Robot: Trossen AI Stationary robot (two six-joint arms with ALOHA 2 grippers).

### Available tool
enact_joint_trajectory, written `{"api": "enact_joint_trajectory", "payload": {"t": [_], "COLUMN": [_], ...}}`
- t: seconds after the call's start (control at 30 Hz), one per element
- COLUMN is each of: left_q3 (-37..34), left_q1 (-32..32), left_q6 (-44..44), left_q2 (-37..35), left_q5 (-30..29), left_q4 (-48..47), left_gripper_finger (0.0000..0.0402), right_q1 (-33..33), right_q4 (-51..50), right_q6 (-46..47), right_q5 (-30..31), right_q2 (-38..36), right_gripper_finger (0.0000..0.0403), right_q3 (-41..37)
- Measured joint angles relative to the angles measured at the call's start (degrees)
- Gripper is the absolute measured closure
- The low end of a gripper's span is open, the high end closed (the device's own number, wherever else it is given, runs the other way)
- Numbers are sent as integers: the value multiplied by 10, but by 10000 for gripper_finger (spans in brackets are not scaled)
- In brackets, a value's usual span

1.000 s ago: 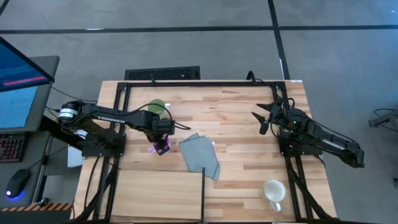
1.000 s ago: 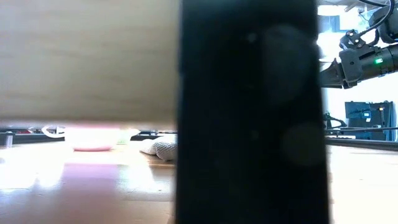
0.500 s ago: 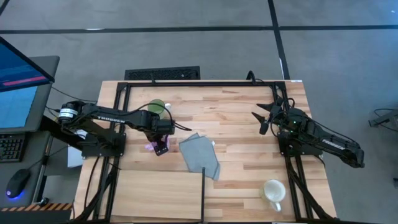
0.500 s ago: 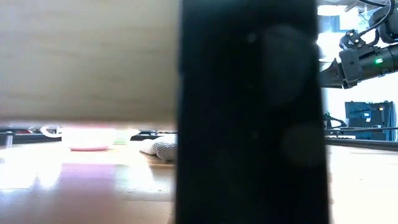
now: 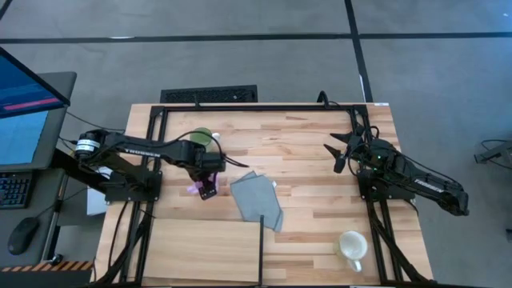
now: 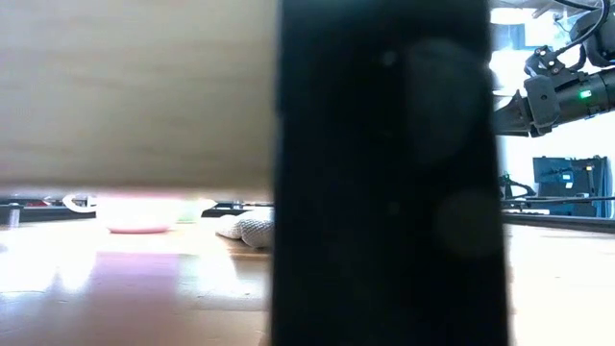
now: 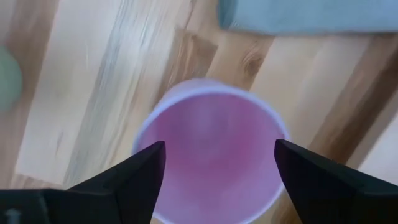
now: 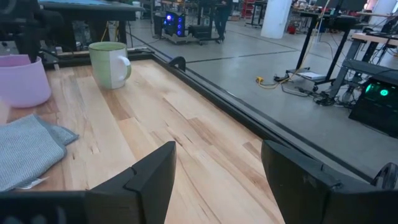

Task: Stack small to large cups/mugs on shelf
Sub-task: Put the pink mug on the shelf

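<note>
The shelf lies at the near edge of the table, a pale board with a thin black rail on its right side; nothing stands on it. Just right of it, at the near right corner, sits the white mug, upright, well apart from both arms.

Toward the middle lies a grey cloth, folded flat on the planks. Left of it the left gripper hangs over the purple mug, pointing down. In the left wrist view its fingers stand wide apart, one on each side of the purple mug's open mouth, apart from the rim rather than pressed on it; the mug stands upright on the table.

Just beyond the left gripper stands the green mug, upright, partly hidden by the arm; the right wrist view shows it beside the purple mug.

The right gripper waits above the table's right side, pointing toward the middle, its jaws spread and holding nothing.
</note>
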Motion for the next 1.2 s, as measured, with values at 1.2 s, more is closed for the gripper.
{"api": "enact_joint_trajectory", "payload": {"t": [1.2], "left_q3": [67], "left_q1": [2], "left_q6": [589], "left_q2": [0], "left_q5": [-52], "left_q4": [-9], "left_gripper_finger": [109], "right_q1": [0], "right_q4": [0], "right_q6": [19], "right_q5": [0], "right_q2": [0], "right_gripper_finger": [143], "right_q3": [0]}}
